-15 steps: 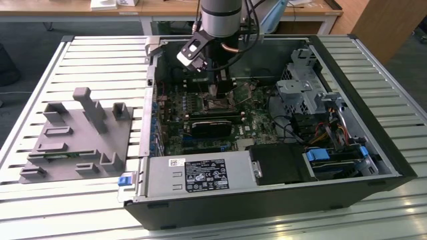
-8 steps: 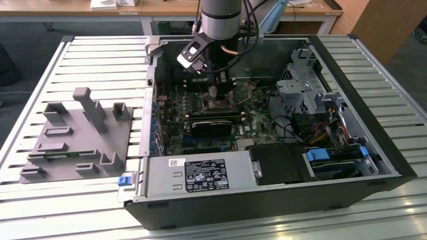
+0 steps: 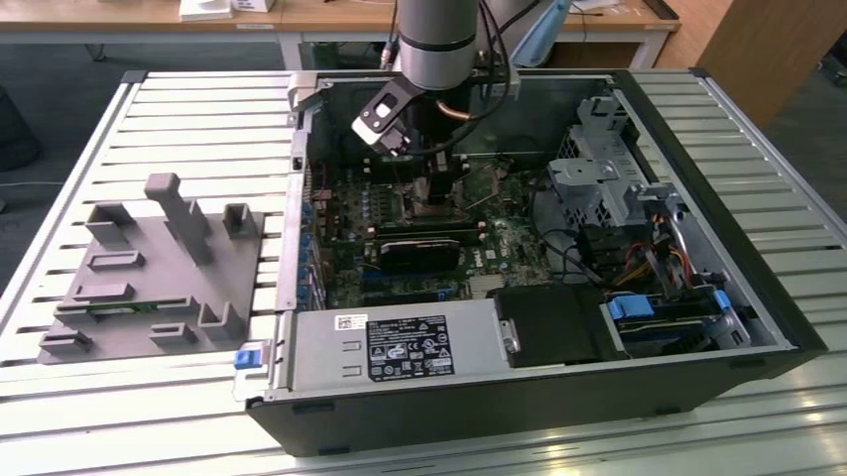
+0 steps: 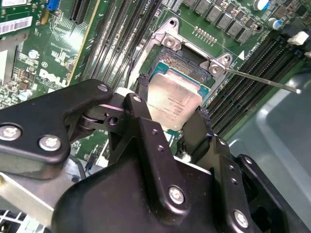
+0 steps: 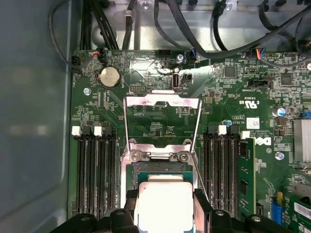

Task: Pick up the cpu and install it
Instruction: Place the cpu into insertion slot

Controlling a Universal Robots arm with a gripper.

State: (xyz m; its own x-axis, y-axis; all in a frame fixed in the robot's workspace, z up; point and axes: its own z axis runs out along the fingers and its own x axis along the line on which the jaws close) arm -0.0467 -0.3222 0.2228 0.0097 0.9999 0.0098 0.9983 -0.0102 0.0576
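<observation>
1. Step in hand, by your reading: pick-up was done and seating was under way. Your gripper (image 4: pixel 171 106) was down inside the open black computer case (image 3: pixel 530 421), over the green motherboard (image 5: pixel 160 126).
2. The black fingers (image 4: pixel 146 131) were closed to the chip's width, one on each opposite edge of the cpu (image 4: pixel 176 99), a small flat square chip with a shiny silver metal top. The cpu sat between the fingertips.
3. The dark square socket (image 5: pixel 160 167) lay beneath the fingertips and ran just beyond them. You could not tell whether the chip touched it or hung just above.
4. Judgement: the next move called for the chip held level and square to the socket frame, corners matched, then lowered with no sideways push.
5. Around:
   - The hinged silver load plate (image 5: pixel 163 100) was swung open beyond the fingertips.
   - Long black memory slots (image 5: pixel 95 170) ran along both outer sides of the fingers.
   - The gray plastic fixture block (image 3: pixel 146 268) was well apart, outside the case.
6. In the way: the thin steel retention lever (image 4: pixel 262 81) ran close beside one finger. That was the likeliest snag.
</observation>
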